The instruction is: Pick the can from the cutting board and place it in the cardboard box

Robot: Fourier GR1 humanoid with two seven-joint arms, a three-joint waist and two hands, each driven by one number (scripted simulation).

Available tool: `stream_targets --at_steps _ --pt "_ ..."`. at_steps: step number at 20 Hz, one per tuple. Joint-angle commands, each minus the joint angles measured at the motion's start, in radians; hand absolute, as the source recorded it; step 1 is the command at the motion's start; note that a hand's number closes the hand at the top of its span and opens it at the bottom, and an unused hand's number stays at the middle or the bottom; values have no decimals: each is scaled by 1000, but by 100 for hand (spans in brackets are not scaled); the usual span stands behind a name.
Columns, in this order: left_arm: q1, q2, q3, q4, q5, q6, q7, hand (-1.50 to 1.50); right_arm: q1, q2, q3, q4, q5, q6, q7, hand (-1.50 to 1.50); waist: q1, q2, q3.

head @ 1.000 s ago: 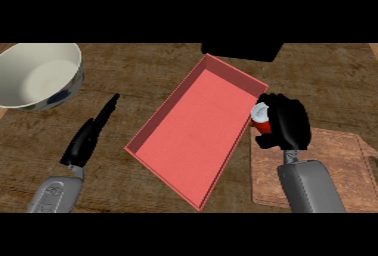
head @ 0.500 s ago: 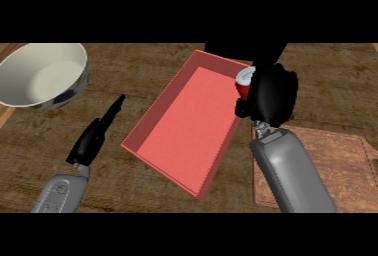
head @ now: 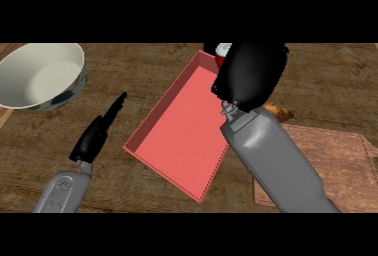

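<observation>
Head view looked steeply down on a dark wood-grain counter (head: 162, 65); right hand (head: 249, 75) hung over the far end of the red, tray-like box (head: 181, 135), fingers curled round the can (head: 222, 51), only a red-and-white sliver of it visible at the hand's top edge; brown cutting board (head: 336, 160) lay at right, partly hidden by the grey forearm; small brown object (head: 279, 111) showed beside that forearm, kind unclear; left hand (head: 100, 132) rested at left, fingers straight, holding nothing; white bowl (head: 40, 75) sat at upper left.
</observation>
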Motion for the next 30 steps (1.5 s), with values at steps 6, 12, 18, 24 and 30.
stream_targets --at_steps 6,12,18,24,30 --pt "-13 18 44 25 10 17 -13 0 -103 9 46 85 -130 158 341 150 -51 5 3" --pt "5 3 35 -1 10 25 -9 0 53 9 -61 96 -356 6 342 -150 -45 8 8" --pt "54 21 50 6 16 21 -48 0 54 9 100 106 -489 -224 343 -150 -63 9 7" --pt "17 14 45 33 2 29 -40 0 -14 9 85 7 -376 -477 251 -150 -70 11 8" --pt "33 43 71 23 18 14 -43 0 93 10 48 -64 -343 -696 238 -150 -80 9 10"
